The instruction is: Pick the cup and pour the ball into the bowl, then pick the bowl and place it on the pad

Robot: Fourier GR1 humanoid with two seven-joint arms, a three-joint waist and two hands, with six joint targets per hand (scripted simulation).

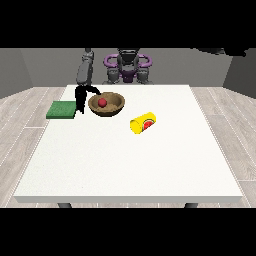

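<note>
A brown wooden bowl [106, 105] stands on the white table [130, 160] at the back left, with a red ball [102, 102] inside it. The black hand at the view's left [80, 97] hangs at the bowl's left rim, one finger arching over towards the rim; whether it touches the bowl I cannot tell. A yellow cup [143, 123] with a red mark lies on its side to the right of the bowl. A green pad [62, 110] lies flat at the table's left edge, just left of the hand. The other hand shows in part at the view's top right.
The robot's torso [127, 67] stands behind the table's far edge. Bare white tabletop stretches from the cup towards the camera and to the right.
</note>
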